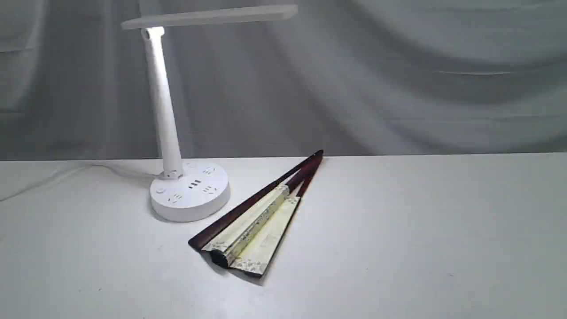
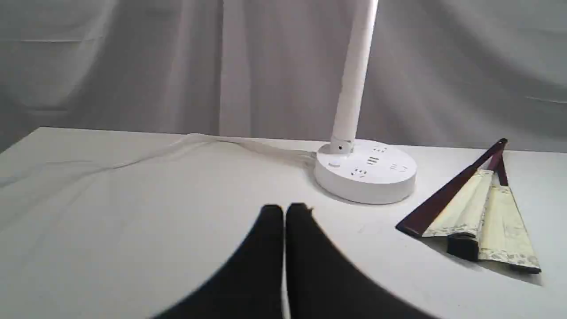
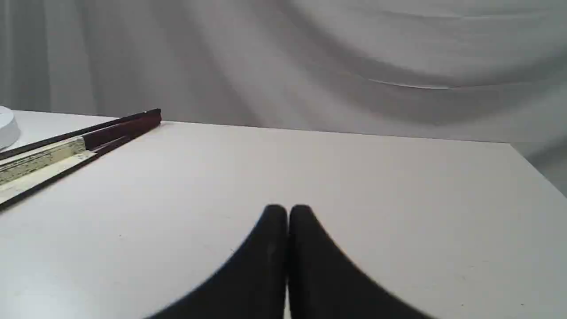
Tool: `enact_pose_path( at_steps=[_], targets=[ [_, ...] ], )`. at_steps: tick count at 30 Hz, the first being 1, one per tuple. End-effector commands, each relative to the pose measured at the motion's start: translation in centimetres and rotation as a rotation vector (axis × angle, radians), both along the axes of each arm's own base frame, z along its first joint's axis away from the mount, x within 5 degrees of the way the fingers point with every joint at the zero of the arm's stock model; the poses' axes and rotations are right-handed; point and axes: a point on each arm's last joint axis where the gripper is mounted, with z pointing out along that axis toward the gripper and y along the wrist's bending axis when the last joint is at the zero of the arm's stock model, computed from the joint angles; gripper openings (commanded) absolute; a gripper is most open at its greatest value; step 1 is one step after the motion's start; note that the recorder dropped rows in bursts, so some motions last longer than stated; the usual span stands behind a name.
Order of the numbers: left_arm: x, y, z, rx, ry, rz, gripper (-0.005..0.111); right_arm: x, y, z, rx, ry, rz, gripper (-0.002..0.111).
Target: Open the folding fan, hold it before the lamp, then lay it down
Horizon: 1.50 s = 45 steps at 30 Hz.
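**Both grippers closed and empty; fan lies partly spread beside the lamp**

The left gripper (image 2: 284,209) has its two black fingers pressed together with nothing between them, hanging over bare table. The right gripper (image 3: 288,208) stands the same way, fingers closed tip to tip and empty, above an open stretch of the white table (image 1: 398,243). Neither gripper shows in the exterior view.

The folding fan (image 1: 257,221) lies flat on the table, well clear of both grippers. It is spread only into a narrow wedge: a few cream pleats with a patterned border show between the dark maroon guards, while the rest of the folds sit bunched in the middle. Its pivot end points toward the back edge of the table.

Just beside the fan, to its left in the exterior view, stands the white desk lamp (image 1: 189,190), with a small gap between its round socketed base and the nearer guard. A white cable (image 1: 53,175) trails from the base. Grey cloth (image 1: 421,66) hangs behind.
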Motion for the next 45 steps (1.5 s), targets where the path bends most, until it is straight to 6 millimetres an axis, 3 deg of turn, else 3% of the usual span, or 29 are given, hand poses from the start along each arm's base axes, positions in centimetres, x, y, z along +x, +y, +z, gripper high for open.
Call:
enact_pose_path(
  at_steps=[1,13,23,35,45],
  targets=[
    [0.0,0.0,-0.1,-0.001,-0.006,0.003,0.000,0.0,0.0,-0.1,0.007,-0.004,0.004,0.000],
    [0.0,0.0,0.0,-0.006,-0.010,0.003,0.000,0.0,0.0,0.3,0.010,-0.040,0.005,0.000],
    [0.0,-0.1,0.9,-0.158,-0.089,0.002,0.000,0.0,0.1,1.5,0.063,-0.182,0.006,0.000],
    [-1.6,-0.2,6.2,-0.151,-0.081,-0.019,0.000,-1.2,0.3,6.2,0.062,-0.197,0.019,0.000],
    [-3.9,-0.3,10.2,-0.144,-0.066,-0.035,0.000,-2.5,0.6,8.7,0.078,-0.161,0.027,0.000]
  ],
)
